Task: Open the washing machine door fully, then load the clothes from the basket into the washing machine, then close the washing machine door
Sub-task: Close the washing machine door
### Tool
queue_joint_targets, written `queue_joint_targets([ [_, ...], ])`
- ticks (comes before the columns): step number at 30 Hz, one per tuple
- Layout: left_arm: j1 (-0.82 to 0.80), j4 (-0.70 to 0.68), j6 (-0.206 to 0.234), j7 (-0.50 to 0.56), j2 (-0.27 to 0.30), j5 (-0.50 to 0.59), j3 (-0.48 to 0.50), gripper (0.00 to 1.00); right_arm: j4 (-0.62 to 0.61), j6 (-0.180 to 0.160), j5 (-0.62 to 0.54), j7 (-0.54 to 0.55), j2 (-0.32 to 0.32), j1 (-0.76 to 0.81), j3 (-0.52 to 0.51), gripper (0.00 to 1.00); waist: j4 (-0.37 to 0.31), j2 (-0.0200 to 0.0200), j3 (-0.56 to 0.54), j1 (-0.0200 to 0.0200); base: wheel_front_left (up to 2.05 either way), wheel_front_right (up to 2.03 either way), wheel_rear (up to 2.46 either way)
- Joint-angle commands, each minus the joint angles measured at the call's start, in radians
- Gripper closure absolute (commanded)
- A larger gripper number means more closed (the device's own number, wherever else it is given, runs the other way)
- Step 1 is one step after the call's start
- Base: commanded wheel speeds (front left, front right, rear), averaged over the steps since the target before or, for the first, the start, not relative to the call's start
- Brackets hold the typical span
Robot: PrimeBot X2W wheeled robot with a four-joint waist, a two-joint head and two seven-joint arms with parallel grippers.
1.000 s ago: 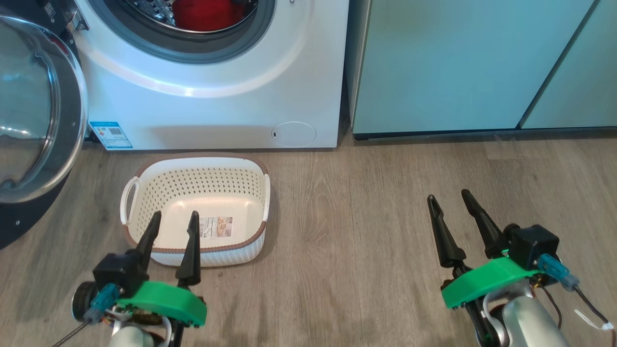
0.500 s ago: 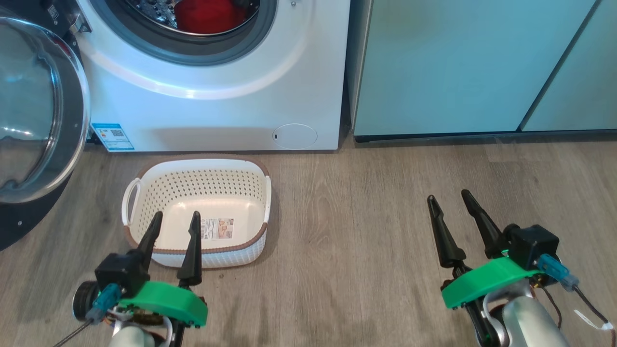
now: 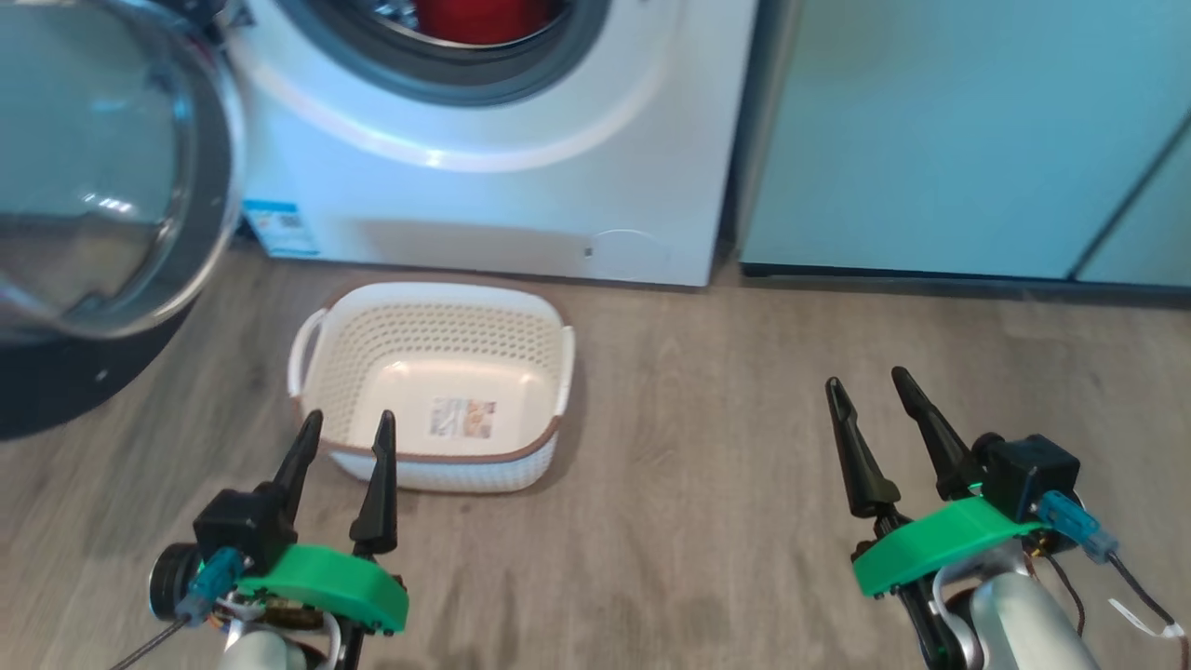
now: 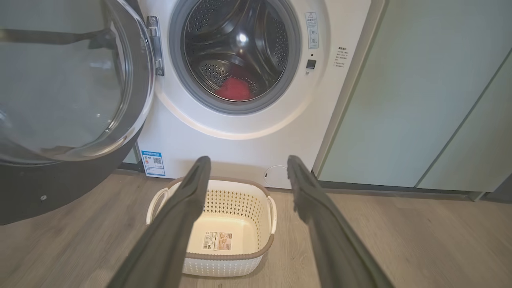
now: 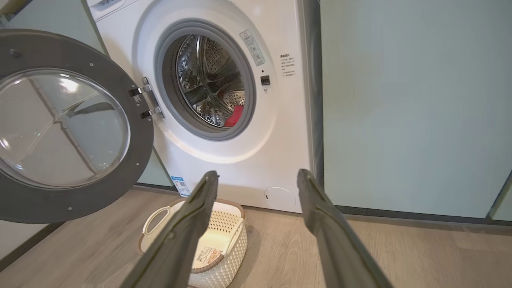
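Note:
The white washing machine stands with its round black-rimmed door swung wide open to the left. The red clothes lie inside the drum. The white basket sits on the floor in front of the machine, with just a label sticker on its bottom. My left gripper hangs open just short of the basket's near rim. My right gripper is open over bare floor to the right, holding nothing.
Pale teal cabinets stand right of the machine. Wood-look floor stretches between the basket and my right gripper. The open door juts out over the floor at the left.
The head camera has turned, so the machine, door and basket sit further right in view. Both grippers stay open and keep their places.

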Motion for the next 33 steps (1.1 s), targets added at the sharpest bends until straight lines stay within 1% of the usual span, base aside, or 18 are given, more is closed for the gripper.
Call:
queue_joint_targets([
  [1,-0.035,-0.027,0.008,-0.005,0.005,0.000,0.025,0.00,-0.031,0.000,0.001,-0.006,0.002,-0.016,0.021,0.00,0.051,0.0000,0.011,0.0000,0.00,0.00,0.00],
  [11,-0.015,-0.011,0.013,-0.005,0.005,0.030,0.036,0.00,-0.025,0.000,0.013,-0.006,0.002,-0.004,0.034,0.00,0.242,0.0000,-0.019,0.0000,0.00,0.00,0.00],
  [12,-0.012,-0.009,0.015,-0.005,0.005,0.035,0.043,0.00,-0.024,0.000,0.019,-0.006,0.002,-0.002,0.037,0.00,0.259,0.0000,-0.025,0.0000,0.00,0.00,0.00],
  [13,-0.012,-0.009,0.015,-0.005,0.005,0.035,0.043,0.00,-0.024,0.000,0.019,-0.006,0.002,-0.002,0.037,0.00,0.259,0.0000,-0.025,0.0000,0.00,0.00,0.00],
  [15,-0.007,-0.009,0.015,-0.005,0.005,0.042,0.050,0.00,-0.022,0.000,0.027,-0.006,0.002,0.004,0.043,0.00,0.297,0.0000,-0.037,0.0000,0.00,0.00,0.00],
  [17,0.000,-0.009,0.013,-0.005,0.005,0.050,0.056,0.00,-0.020,0.000,0.032,-0.006,0.002,0.009,0.049,0.00,0.333,0.0000,-0.047,0.0000,0.00,0.00,0.00],
  [18,0.006,-0.008,0.008,-0.005,0.005,0.060,0.064,0.00,-0.020,0.000,0.041,-0.006,0.002,0.012,0.054,0.00,0.367,0.0000,-0.058,0.0000,0.00,0.00,0.00],
  [20,0.013,-0.009,0.004,-0.005,0.005,0.069,0.075,0.00,-0.020,0.000,0.051,-0.006,0.002,0.014,0.061,0.00,0.393,0.0000,-0.067,0.0000,0.00,0.00,0.00],
  [24,0.023,-0.014,-0.002,-0.005,0.005,0.082,0.100,0.00,-0.019,0.000,0.066,-0.006,0.002,0.015,0.079,0.00,0.432,0.0000,-0.079,0.0000,0.00,0.00,0.00],
  [33,0.041,-0.063,0.024,-0.005,0.005,0.066,0.134,0.00,0.001,0.000,0.068,-0.006,0.002,-0.032,0.133,0.00,0.453,0.0000,-0.056,0.0000,0.00,0.00,0.00],
])
